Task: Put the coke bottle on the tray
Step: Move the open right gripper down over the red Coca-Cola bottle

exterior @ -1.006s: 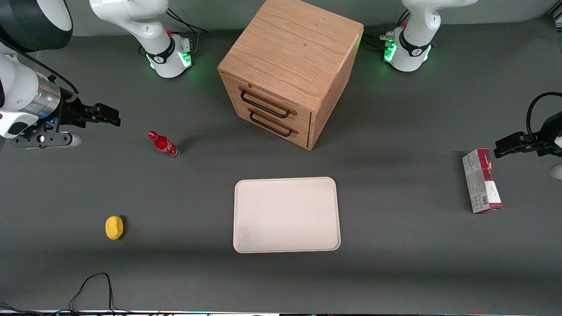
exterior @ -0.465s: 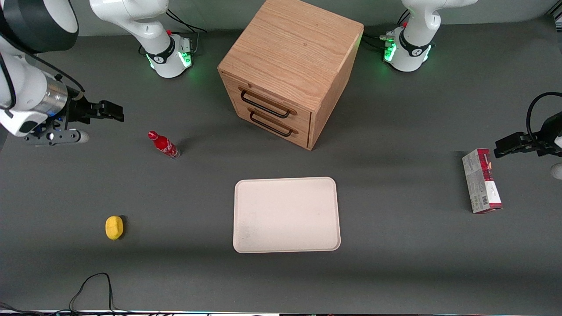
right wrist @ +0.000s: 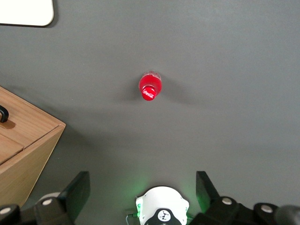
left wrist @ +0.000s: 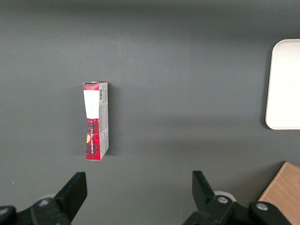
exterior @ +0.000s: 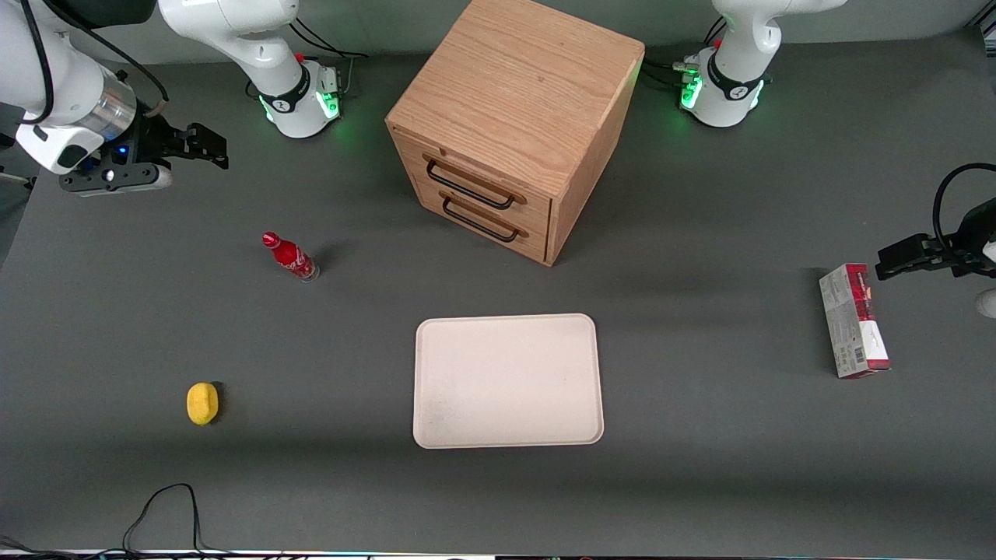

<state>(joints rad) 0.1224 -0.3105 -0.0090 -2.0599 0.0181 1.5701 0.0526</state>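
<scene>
The coke bottle point(exterior: 289, 257), small and red with a red cap, stands upright on the grey table; the right wrist view looks down on the coke bottle point(right wrist: 151, 87). The cream-white tray point(exterior: 507, 379) lies flat nearer the front camera, with nothing on it. One rounded corner of the tray point(right wrist: 26, 11) shows in the right wrist view. My gripper point(exterior: 210, 145) hangs above the table toward the working arm's end, farther from the front camera than the bottle and well apart from it. The gripper point(right wrist: 142, 192) is open and holds nothing.
A wooden two-drawer cabinet point(exterior: 513, 124) stands farther from the camera than the tray. A yellow lemon-like object point(exterior: 202, 403) lies toward the working arm's end. A red-and-grey carton point(exterior: 853, 320) lies toward the parked arm's end. The working arm's base point(exterior: 299, 97) is close to the gripper.
My gripper has moved away from the front camera and slightly toward the table's middle, still open. The bottle and tray have not moved.
</scene>
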